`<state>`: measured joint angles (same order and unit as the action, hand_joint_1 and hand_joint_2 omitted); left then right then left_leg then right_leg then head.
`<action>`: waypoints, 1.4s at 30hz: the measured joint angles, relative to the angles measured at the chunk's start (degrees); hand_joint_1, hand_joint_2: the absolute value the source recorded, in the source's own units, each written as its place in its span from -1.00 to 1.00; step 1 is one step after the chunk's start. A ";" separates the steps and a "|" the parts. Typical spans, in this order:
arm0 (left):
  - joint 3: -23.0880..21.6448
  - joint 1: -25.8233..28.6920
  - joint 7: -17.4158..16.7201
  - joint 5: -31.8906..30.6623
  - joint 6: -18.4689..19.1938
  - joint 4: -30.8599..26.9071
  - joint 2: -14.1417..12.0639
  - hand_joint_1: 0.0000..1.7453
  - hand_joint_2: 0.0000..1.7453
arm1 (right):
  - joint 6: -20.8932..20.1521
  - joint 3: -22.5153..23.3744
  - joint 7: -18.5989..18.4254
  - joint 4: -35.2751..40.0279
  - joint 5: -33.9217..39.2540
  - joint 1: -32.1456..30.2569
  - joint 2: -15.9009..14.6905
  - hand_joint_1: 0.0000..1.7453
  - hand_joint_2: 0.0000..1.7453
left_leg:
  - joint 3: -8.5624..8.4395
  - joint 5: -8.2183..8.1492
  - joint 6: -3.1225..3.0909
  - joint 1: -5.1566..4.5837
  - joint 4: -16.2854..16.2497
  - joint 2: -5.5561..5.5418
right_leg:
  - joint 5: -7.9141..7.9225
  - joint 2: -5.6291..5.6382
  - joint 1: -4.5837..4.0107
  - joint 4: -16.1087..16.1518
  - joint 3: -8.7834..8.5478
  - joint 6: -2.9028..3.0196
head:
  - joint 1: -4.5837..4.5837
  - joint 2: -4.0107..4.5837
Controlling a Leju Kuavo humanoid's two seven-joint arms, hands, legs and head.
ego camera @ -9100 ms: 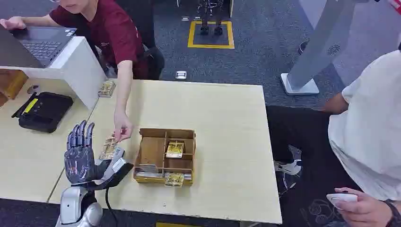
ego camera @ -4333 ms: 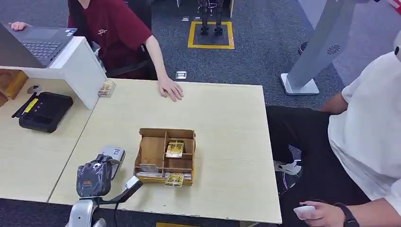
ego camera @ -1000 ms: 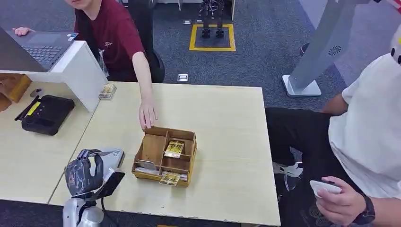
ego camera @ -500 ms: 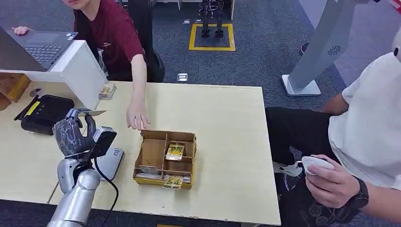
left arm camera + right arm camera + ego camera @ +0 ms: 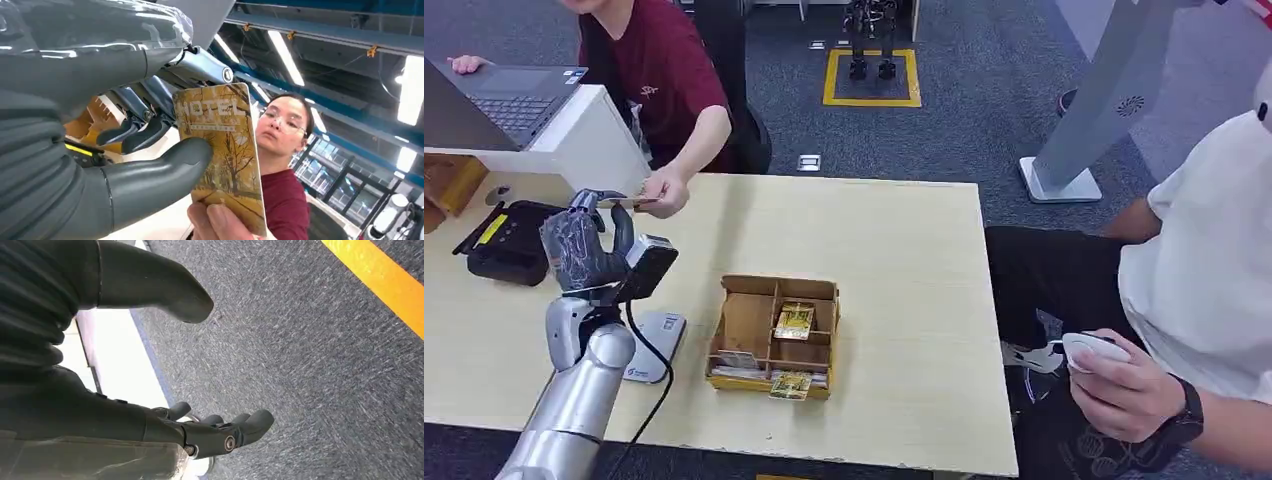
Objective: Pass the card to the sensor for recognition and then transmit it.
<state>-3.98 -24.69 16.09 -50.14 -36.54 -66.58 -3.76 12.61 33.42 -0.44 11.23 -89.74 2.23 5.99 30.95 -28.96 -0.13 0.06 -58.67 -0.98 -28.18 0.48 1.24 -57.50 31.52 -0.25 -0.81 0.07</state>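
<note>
Surface (image 5: 894, 230): sensor (image 5: 652, 345) lower left, now uncovered.
Left hand (image 5: 584, 245): risen, pinching card (image 5: 225, 155); person's hand (image 5: 664, 190) taking it.
Right hand (image 5: 150, 390): fingers apart, holding nothing.

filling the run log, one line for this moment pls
phase: handover | left hand: holds hotel card | person's hand: grips card | right hand: open

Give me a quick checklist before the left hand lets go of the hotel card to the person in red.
1. Left hand pinches the card between thumb and fingers: ok.
2. Person's hand is on the card's far end; thumb visible in the wrist view: ok.
3. How firm the person's hold is: cannot tell.
4. Card raised above the table, away from the reader: ok.
5. Right hand hangs open, holding nothing: ok.
</note>
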 joint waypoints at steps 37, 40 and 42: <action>-2.99 9.83 2.03 16.66 24.95 -16.34 -5.42 -1.00 1.00 | 0.96 0.42 -0.17 0.00 2.21 -0.73 -0.37 -1.00 1.00 | 0.08 -0.01 0.00 0.01 0.00 0.11 | 0.03 0.14 0.00 0.00 0.08 -0.03 | -0.02 0.00; -4.18 13.11 2.60 14.75 26.36 -20.53 -7.41 -1.00 1.00 | 0.96 0.57 -0.15 0.00 2.49 -0.79 -0.46 -1.00 1.00 | 0.10 -0.02 0.00 0.01 0.00 0.11 | 0.02 0.16 0.00 0.00 0.10 -0.03 | -0.02 0.00; -4.70 15.29 3.24 12.65 26.38 -22.80 -8.37 -1.00 1.00 | 0.96 0.68 -0.15 0.00 2.71 -0.80 -0.50 -1.00 1.00 | 0.11 -0.03 -0.01 0.01 0.00 0.11 | 0.02 0.15 0.00 0.00 0.11 -0.03 | 0.00 0.00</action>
<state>-8.68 -9.40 19.32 -37.49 -10.16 -89.38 -12.13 13.57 34.10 -0.59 11.23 -87.03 1.43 5.49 31.07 -28.99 -0.14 0.07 -58.67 -0.87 -28.16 0.64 1.24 -57.50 31.63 -0.29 -0.81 0.07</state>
